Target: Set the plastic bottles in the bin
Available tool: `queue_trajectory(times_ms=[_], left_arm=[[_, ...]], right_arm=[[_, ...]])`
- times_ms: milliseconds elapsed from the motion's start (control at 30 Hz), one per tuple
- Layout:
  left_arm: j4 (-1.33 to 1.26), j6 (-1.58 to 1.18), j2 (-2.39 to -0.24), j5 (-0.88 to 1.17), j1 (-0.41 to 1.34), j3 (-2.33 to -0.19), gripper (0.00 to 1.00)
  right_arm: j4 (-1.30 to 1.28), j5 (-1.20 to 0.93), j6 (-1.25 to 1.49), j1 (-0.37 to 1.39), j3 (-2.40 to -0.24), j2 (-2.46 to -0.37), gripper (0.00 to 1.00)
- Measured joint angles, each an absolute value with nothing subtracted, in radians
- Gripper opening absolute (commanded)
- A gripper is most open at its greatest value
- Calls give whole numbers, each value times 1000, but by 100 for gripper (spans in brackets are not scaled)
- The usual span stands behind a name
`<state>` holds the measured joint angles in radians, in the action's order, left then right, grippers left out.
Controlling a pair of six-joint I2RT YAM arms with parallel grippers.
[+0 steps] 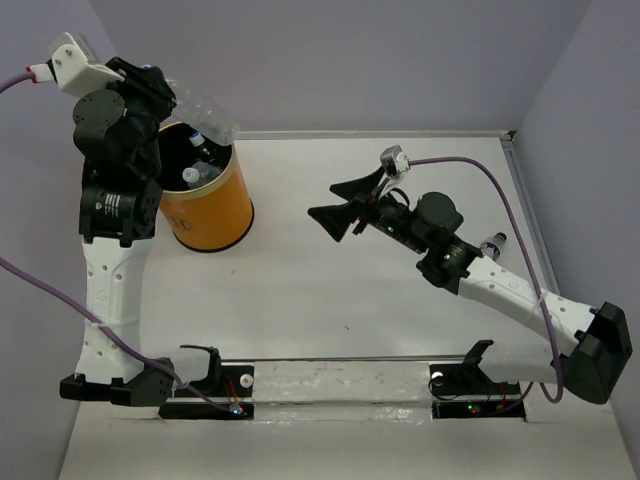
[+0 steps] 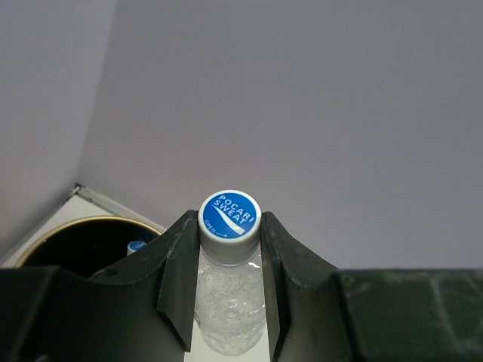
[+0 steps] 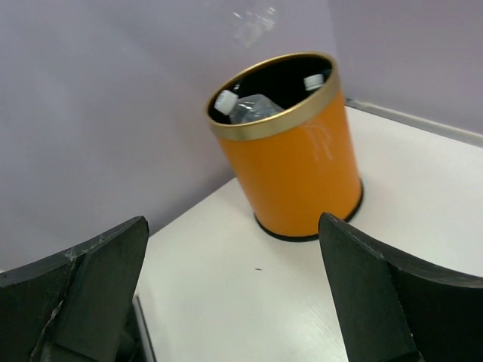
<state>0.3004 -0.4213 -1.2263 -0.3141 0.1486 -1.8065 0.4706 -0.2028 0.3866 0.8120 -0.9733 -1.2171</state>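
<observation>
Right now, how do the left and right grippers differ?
The left gripper is shut on a bottle; the right gripper is open and empty. The left is raised by the bin; the right is over the table, apart from it. Both are black.

Left gripper (image 2: 229, 226): two black fingers (image 2: 177, 271) clamped on either side of a clear see-through plastic bottle (image 2: 230, 305), just under its round blue cap (image 2: 229, 216), which has a white rim, reads POCARI SWEAT and faces the lens. Low left, partly hidden behind one finger, is a round bin with a thin pale-gold rim and black inside (image 2: 96, 219), and a small blue bottle top (image 2: 136, 246) shows in it. A plain lavender wall (image 2: 302, 90) lies behind, with a strip of white tabletop (image 2: 53, 219) at its foot beside the bin.
</observation>
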Motion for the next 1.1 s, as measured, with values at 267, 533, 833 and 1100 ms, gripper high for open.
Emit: queue_trajectory(times_ms=[267, 533, 833, 1100], left_arm=[[145, -315, -1283, -639, 92, -1789, 0], [-15, -173, -1269, -830, 89, -1440, 0], [-117, -155, -1247, -825, 91, -1178, 52], [-24, -248, -1191, -683, 91, -1171, 99]], right_arm=[[332, 25, 334, 788, -901, -1069, 100], [176, 249, 379, 692, -852, -994, 100], [5, 335, 477, 426, -821, -1008, 100], [-65, 537, 517, 216, -771, -1104, 100]])
